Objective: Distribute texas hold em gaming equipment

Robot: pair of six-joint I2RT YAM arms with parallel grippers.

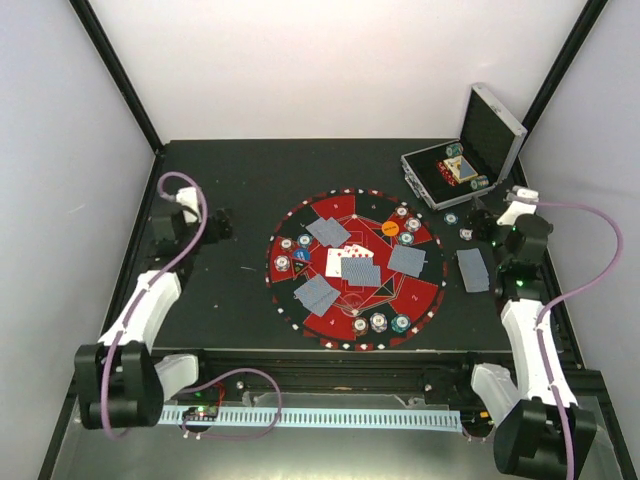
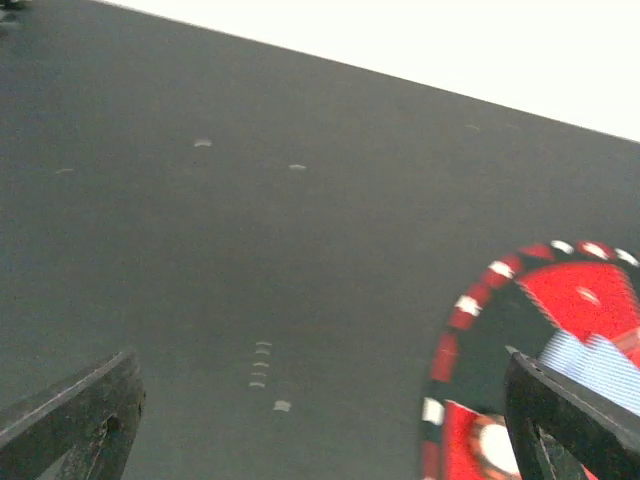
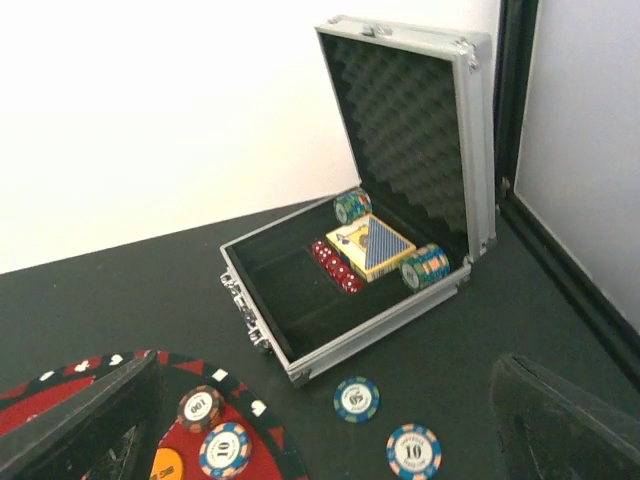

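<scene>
**Top view.** The round mat (image 1: 413, 298) lies mid-table. On it are face-down playing cards (image 1: 407, 261), poker chips (image 1: 380, 322) spaced round its rim, and an orange marker disc (image 1: 390, 228). A card stack (image 1: 473, 269) lies just off the mat's right edge. The silver case (image 1: 490, 125) stands open beyond the mat's far-right edge. The left gripper (image 1: 218, 222) hangs well apart from the mat, on its left. The right gripper (image 1: 482, 222) hangs just past the mat's far-right edge.

**Left wrist view.** The left gripper (image 2: 320, 370) has its fingers spread wide, with nothing but bare table (image 2: 250, 230) between them. The mat's rim (image 2: 455, 320) and one card (image 2: 600, 365) show at the right.

**Right wrist view.** The right gripper (image 3: 325, 370) has its fingers apart and holds nothing. Two loose chips (image 3: 356, 398) lie on the table between the mat (image 3: 60, 395) and the case (image 3: 410, 120), the nearer one almost under the fingers. Inside the case are chip stacks (image 3: 425, 267), a card pack (image 3: 375, 245) and red dice (image 3: 335, 265).

**Handling assessment.**
- The chips are judged light, rigid and smooth.
- They lie flat, so the hold is across the diameter at the rim, with the fingertips down at table level. A slip is likely.
- The cards are thin and flexible. They are best pinched as a stack by the long edges.
</scene>
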